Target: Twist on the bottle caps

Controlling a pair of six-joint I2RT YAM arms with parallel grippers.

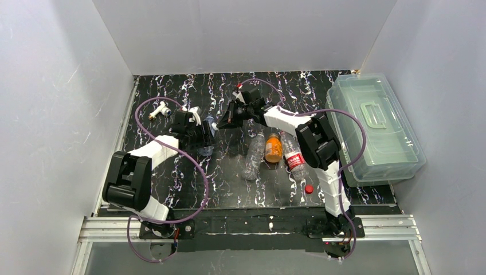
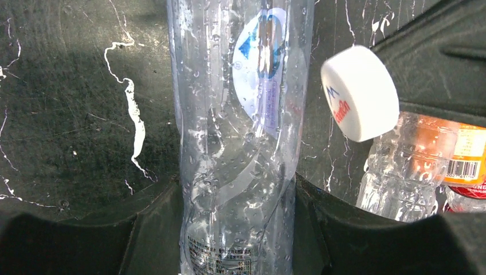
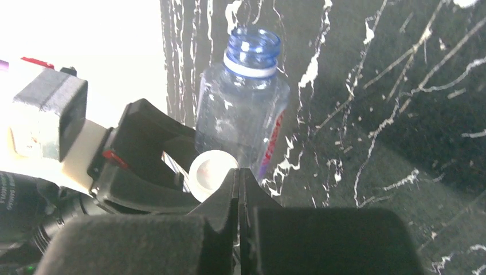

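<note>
One red cap (image 1: 309, 188) lies on the black marbled table (image 1: 229, 192) nearest the arm bases, well back from the right claw (image 3: 238, 177). A little farther out, three bottles lie side by side, all on the near side of that claw: a clear bottle (image 1: 252, 154), an orange bottle (image 1: 273, 148) and a red-labelled bottle (image 1: 294, 156). The left claw (image 2: 238, 226) is clamped on a fourth, an open bottle (image 2: 240, 114), with one finger pressed to each side of its body and its blue mouth uncapped. The right claw is closed, its tips pinching the rim of one white cap (image 2: 360, 93). This cap hangs in the air just to the right of the left claw, beside the held bottle's body and not on its mouth. Beyond the left claw lies one T-shaped fitting (image 1: 159, 110). Far to the right of the right claw sits one clear lidded box (image 1: 375, 129). A red speck (image 1: 238, 86) beyond the right claw is too small to tell.
</note>
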